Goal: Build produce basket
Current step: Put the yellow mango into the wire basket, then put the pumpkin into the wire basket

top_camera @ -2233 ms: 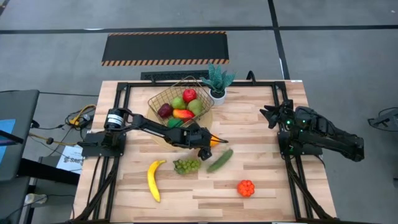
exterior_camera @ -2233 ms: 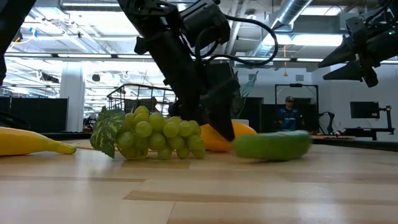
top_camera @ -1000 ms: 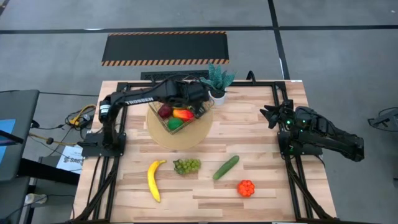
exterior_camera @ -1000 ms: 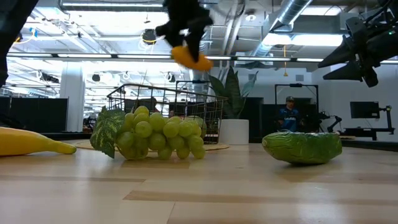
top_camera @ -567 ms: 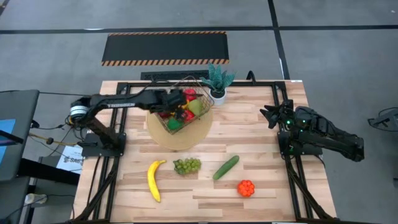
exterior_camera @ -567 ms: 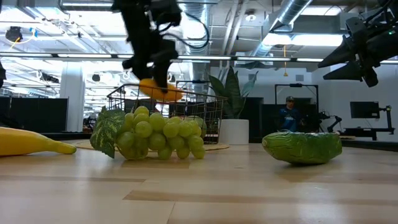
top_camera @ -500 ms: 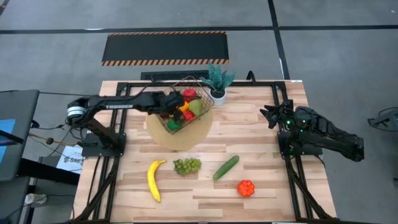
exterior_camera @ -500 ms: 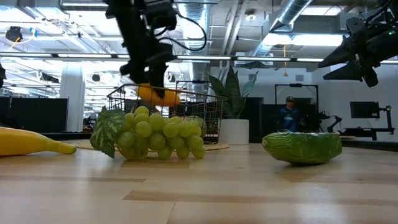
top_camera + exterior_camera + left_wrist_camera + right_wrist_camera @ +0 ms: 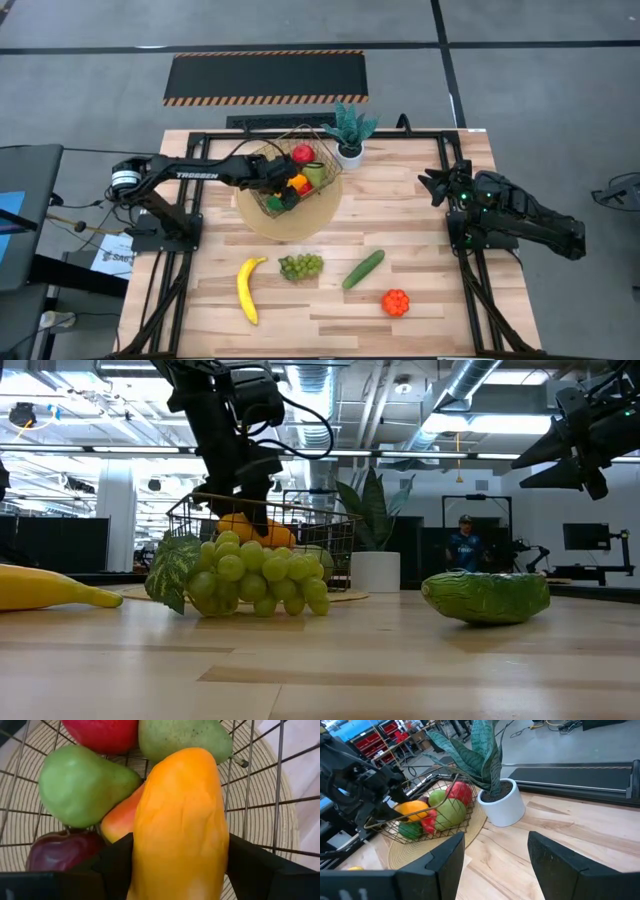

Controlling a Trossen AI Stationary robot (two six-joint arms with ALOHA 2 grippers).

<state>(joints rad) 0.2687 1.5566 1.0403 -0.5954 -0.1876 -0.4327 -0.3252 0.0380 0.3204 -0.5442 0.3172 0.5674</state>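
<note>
The gold wire basket (image 9: 262, 160) stands on a round tan mat at the table's far side and holds a red apple (image 9: 303, 153), green pears (image 9: 82, 785) and darker pieces. My left gripper (image 9: 281, 186) reaches down into it, opening around an orange-yellow fruit (image 9: 180, 820). On the table's near half lie a banana (image 9: 249, 288), green grapes (image 9: 300, 266), a cucumber (image 9: 363, 269) and a bumpy orange piece (image 9: 396, 302). My right gripper (image 9: 435, 185) waits open above the table's right side, nothing between its fingers (image 9: 447, 862). My left gripper is letting go of the orange-yellow fruit at its two long sides (image 9: 142, 855), one dark finger (image 9: 112, 865) on each. The fingers slant steeply down from the table's left side. The fruit points away along the fingers, just below the basket's rim (image 9: 255, 528); whether it rests on the fruit beneath I cannot tell.
A potted green plant (image 9: 350, 130) in a white pot stands right of the basket at the far edge. Black frame rails (image 9: 190, 190) run along the table's left and right sides. A person (image 9: 463, 540) stands in the room far behind.
My left gripper has come down from above the basket into it, shifting toward the table's left and near side and tipping steeper, now opening around the orange-yellow fruit. The fruit has sunk from well above the rim to just below it.
</note>
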